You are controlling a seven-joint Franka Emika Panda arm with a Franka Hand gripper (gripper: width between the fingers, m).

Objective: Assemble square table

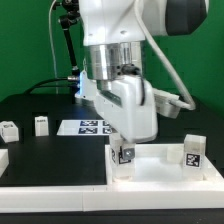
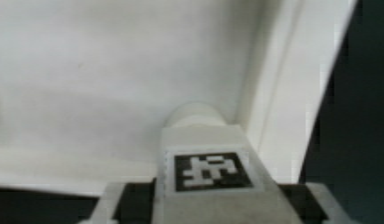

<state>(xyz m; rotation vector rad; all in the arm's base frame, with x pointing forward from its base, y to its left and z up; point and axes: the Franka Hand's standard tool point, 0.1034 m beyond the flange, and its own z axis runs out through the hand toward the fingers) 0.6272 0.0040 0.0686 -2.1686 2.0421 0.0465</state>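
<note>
Black table (image 1: pixel 45 155), green backdrop (image 1: pixel 30 40). The gripper (image 1: pixel 123 150) is clamped on the held leg (image 1: pixel 124 156) at the slab (image 1: pixel 160 172) left corner. A second leg (image 1: pixel 193 152) stands right, apparently fitted; two spare legs (image 1: pixel 41 125) wait far left

White robot arm (image 1: pixel 118 25) points straight down, wrist vertical; two-finger gripper (image 1: pixel 122 150) low, fingers (image 2: pixel 128 203) closed around small white plastic tagged leg (image 2: pixel 207 150), held upright.

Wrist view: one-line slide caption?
Gripper clamps a tagged white leg over the hollow tabletop, beside its rim.
</note>
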